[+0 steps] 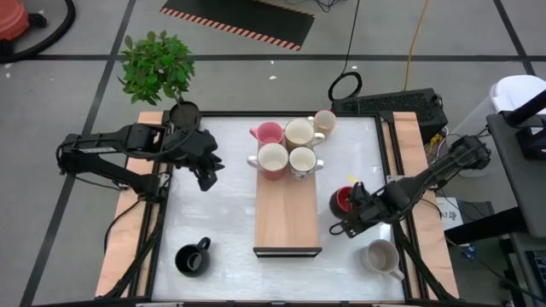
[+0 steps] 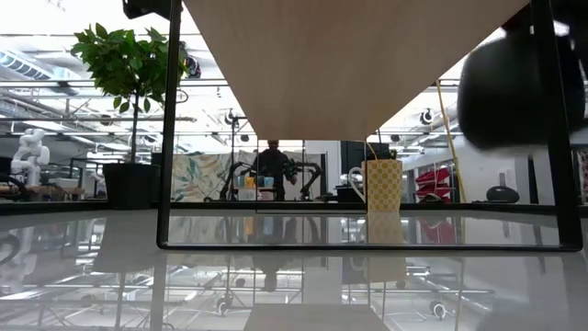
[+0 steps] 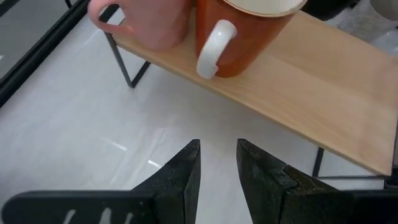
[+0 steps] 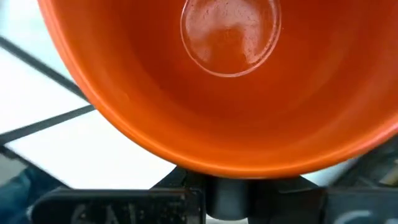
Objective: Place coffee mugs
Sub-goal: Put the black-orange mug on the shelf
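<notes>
The red mug (image 1: 343, 200) is up in the air just right of the wooden shelf (image 1: 288, 213), clamped at its handle by the right tool (image 1: 351, 207), so lifting it onto the shelf looks next, while the left tool (image 1: 207, 179) waits narrowly parted at the shelf's left

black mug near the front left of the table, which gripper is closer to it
Left. The left gripper hovers over the table beyond the black mug on the same side; the right gripper is across the wooden shelf, at the red mug.
</notes>
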